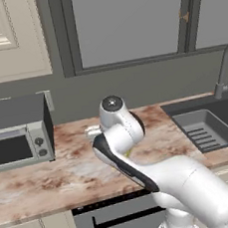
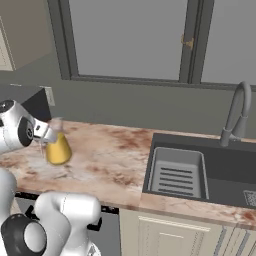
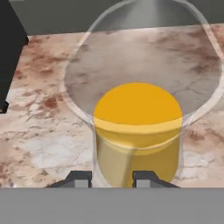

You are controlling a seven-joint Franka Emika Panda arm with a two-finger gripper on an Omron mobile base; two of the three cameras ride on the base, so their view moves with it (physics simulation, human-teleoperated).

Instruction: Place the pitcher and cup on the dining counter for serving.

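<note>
Glass pitcher [image 3: 138,131] w/ orange juice, at 9 o'clock of the sink [image 2: 200,175] on marble counter [image 2: 110,160], not yet clamped in gripper [image 3: 111,177] — fragile, slick, sloshy, so hold near rim, upright.

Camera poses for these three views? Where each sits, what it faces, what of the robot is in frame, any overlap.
Left base view: behind the arm on its left, facing the counter, toaster oven and sink; arm at lower right.
Right base view: behind on the right, same counter and sink; gripper at the pitcher.
Hand view: looks along the fingertips down into the pitcher.
Shared: counter, sink; pitcher in right base and hand views.
</note>
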